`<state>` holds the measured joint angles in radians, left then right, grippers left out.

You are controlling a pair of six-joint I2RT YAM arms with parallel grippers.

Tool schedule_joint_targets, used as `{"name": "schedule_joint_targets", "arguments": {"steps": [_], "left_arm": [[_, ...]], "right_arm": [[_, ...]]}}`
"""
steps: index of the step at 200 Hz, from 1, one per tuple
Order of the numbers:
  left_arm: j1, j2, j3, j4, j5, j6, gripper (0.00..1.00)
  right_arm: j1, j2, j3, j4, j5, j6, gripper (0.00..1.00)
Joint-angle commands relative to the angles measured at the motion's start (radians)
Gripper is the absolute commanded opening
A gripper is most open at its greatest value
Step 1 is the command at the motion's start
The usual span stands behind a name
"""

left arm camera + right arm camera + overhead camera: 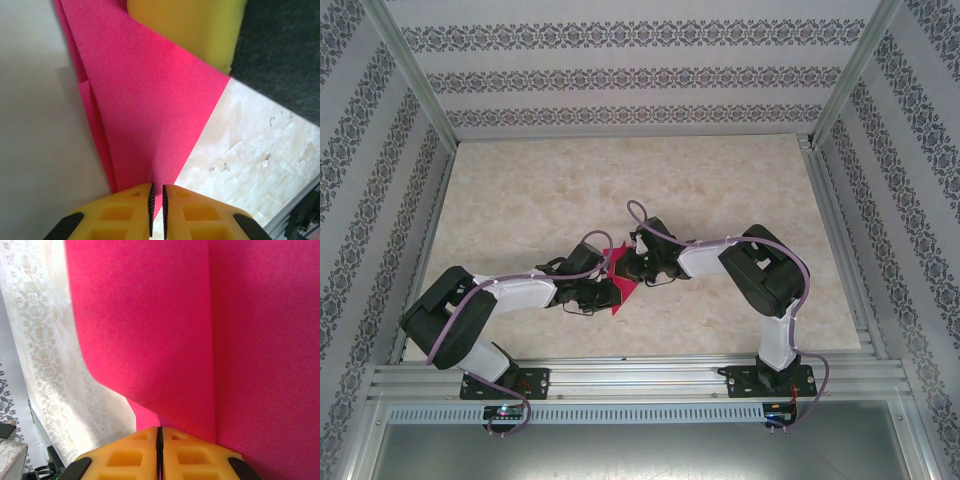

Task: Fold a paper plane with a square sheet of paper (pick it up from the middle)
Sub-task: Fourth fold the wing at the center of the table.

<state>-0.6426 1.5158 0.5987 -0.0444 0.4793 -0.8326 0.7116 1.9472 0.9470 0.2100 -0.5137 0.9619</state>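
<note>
both pincers are at the folded pink paper [623, 291] over the table [520, 190] centre: left pincer [158, 195] is slightly open around its point, right pincer [160, 432] nips an edge, likely to tension the layers for creasing.

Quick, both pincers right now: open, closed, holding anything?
Left pincer: slightly open around the tip of the folded pink paper.
Right pincer: closed, pinching an edge of the same paper.
</note>
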Motion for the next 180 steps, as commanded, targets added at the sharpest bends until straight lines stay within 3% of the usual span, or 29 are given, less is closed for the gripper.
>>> {"name": "schedule_joint_targets", "arguments": {"steps": [1, 54, 123, 180], "left_arm": [[-0.02, -0.014, -0.038, -0.109, 0.042, 0.052, 0.17], [-0.028, -0.034, -0.069, -0.183, 0.079, 0.082, 0.17], [-0.041, -0.045, -0.077, -0.262, 0.05, 0.103, 0.17], [-0.048, -0.186, -0.066, -0.333, 0.055, 0.118, 0.16]], "right_arm": [[0.022, 0.095, -0.048, -0.17, 0.093, -0.032, 0.1], [0.022, 0.1, -0.044, -0.178, 0.095, -0.032, 0.1], [0.025, 0.097, -0.045, -0.181, 0.095, -0.031, 0.1], [0.03, 0.102, -0.047, -0.183, 0.114, -0.011, 0.1]]}}
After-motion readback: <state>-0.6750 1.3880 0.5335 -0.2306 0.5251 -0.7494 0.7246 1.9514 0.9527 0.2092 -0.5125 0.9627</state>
